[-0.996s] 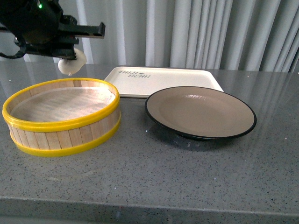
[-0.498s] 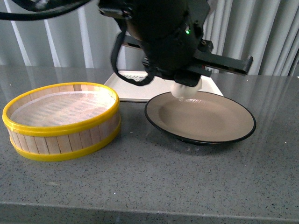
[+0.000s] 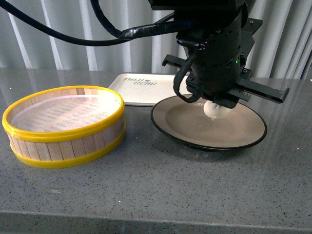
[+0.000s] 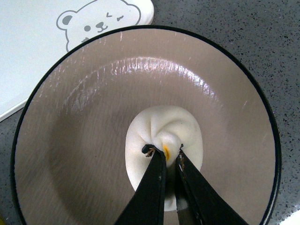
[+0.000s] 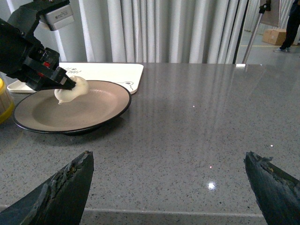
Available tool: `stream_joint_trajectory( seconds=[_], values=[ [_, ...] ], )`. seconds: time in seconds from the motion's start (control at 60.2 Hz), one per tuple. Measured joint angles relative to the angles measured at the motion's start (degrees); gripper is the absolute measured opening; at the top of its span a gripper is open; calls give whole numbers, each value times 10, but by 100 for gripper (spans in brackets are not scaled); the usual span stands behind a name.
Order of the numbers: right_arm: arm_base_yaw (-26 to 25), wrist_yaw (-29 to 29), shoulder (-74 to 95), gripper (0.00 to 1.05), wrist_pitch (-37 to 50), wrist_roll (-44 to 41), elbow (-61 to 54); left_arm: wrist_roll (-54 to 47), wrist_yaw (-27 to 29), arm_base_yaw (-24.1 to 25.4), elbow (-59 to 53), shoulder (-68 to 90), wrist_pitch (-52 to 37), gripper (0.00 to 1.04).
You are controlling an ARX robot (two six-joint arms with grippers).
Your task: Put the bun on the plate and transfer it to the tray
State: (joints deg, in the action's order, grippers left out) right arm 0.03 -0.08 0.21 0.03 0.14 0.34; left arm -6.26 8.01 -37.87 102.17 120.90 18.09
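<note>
My left gripper (image 4: 165,153) is shut on the pleated top of the white bun (image 4: 163,131), holding it over the middle of the tan plate (image 4: 84,93) with the black rim. In the front view the bun (image 3: 216,109) hangs just above the plate (image 3: 180,122) under the black left arm. The cream tray (image 3: 141,87) lies behind the plate, partly hidden by the arm. From the right wrist view the bun (image 5: 70,89), plate (image 5: 98,110) and tray (image 5: 119,71) sit far off; my right gripper (image 5: 171,180) is open over bare countertop.
A round wooden steamer basket (image 3: 63,124) with yellow rims stands on the grey stone counter left of the plate. A bear face is printed on the tray corner (image 4: 96,21). Curtains hang behind the counter. The counter's front edge (image 3: 156,217) runs close below.
My left arm has carried the bun from above the steamer basket rightward, over the plate's far rim and then down toward the plate's middle.
</note>
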Motion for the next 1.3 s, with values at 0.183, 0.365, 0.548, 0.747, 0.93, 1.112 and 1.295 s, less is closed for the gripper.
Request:
stream_joint_trajectory(
  seconds=[0.183, 0.365, 0.548, 0.747, 0.93, 1.112, 1.295],
  values=[
    [0, 0, 0, 96, 0, 0, 0, -3, 12, -4, 25, 26, 13, 4],
    [0, 0, 0, 96, 0, 0, 0, -7, 25, -5, 48, 49, 22, 13],
    [0, 0, 0, 96, 0, 0, 0, -3, 25, -4, 54, 59, 26, 45],
    [0, 0, 0, 96, 0, 0, 0, 6, 16, -2, 49, 53, 16, 75],
    [0, 0, 0, 96, 0, 0, 0, 14, 8, 10, 21, 12, 3, 100],
    [0, 0, 0, 96, 0, 0, 0, 40, 11, 51, -21, -64, -23, 98],
    [0, 0, 0, 96, 0, 0, 0, 89, 52, 115, -91, -143, -47, 98]
  ],
)
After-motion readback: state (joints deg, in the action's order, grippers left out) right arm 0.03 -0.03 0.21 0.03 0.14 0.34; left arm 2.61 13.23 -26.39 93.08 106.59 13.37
